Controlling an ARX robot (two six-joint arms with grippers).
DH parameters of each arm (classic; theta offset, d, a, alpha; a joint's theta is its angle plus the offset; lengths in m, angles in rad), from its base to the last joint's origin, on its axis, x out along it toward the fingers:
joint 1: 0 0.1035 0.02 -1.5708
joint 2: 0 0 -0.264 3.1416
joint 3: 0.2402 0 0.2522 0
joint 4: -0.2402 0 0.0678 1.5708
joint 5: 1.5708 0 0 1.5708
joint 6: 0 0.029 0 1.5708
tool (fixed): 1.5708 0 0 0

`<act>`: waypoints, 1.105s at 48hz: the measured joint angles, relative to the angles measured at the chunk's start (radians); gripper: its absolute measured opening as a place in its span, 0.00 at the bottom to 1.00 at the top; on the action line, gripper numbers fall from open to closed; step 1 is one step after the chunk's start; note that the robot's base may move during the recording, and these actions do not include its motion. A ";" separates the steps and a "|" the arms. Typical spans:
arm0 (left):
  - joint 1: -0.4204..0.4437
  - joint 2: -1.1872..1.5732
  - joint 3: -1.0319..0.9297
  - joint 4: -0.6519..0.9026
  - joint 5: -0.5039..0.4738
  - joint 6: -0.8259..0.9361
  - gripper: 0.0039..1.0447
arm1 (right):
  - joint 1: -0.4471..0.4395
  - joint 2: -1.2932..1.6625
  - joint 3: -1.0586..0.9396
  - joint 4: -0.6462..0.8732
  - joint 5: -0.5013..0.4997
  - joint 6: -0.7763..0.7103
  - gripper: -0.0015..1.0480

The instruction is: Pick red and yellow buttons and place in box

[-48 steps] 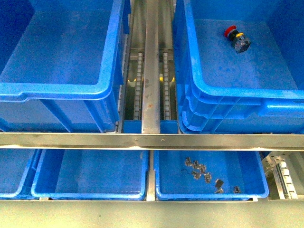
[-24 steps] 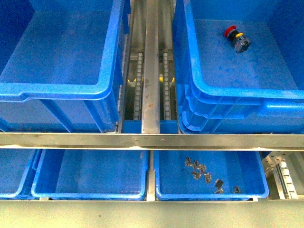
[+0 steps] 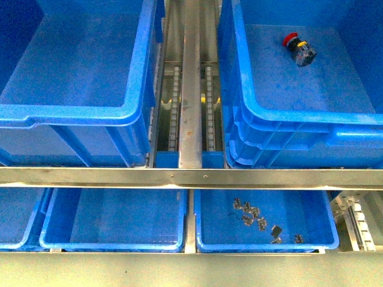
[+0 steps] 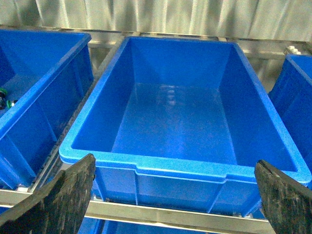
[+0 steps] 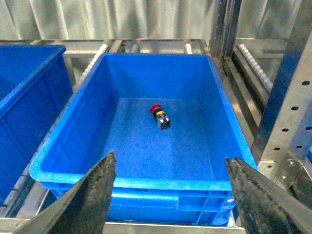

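Note:
One red button [image 3: 298, 49] with a black body lies on its side on the floor of the right-hand deep blue box [image 3: 311, 116]. It also shows in the right wrist view as the red button [image 5: 160, 116] inside that box [image 5: 131, 183]. My right gripper [image 5: 170, 195] hangs open in front of the box's near rim, well short of the button. My left gripper [image 4: 175, 195] is open before the near rim of the other deep blue box [image 4: 180, 165], which holds nothing. No yellow button is in view. Neither arm shows in the front view.
A metal roller track [image 3: 190, 89] runs between the two boxes, and a steel rail [image 3: 179, 177] crosses in front. Below it sit shallow blue trays [image 3: 114, 245]; the right one [image 3: 323, 242] holds several small metal parts. A steel upright [image 5: 292, 97] stands beside the right box.

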 joint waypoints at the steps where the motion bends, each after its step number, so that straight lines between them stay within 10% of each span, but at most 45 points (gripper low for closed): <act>1: 0.000 0.000 0.000 0.000 0.000 0.000 0.93 | 0.000 0.000 0.000 0.000 0.000 0.000 0.72; 7: 0.000 0.000 0.000 0.000 0.004 0.000 0.93 | 0.000 0.000 0.000 0.000 0.006 0.004 0.94; 53: 0.000 0.000 0.000 0.000 -0.007 0.000 0.93 | 0.000 0.000 0.000 -0.003 -0.011 0.007 0.93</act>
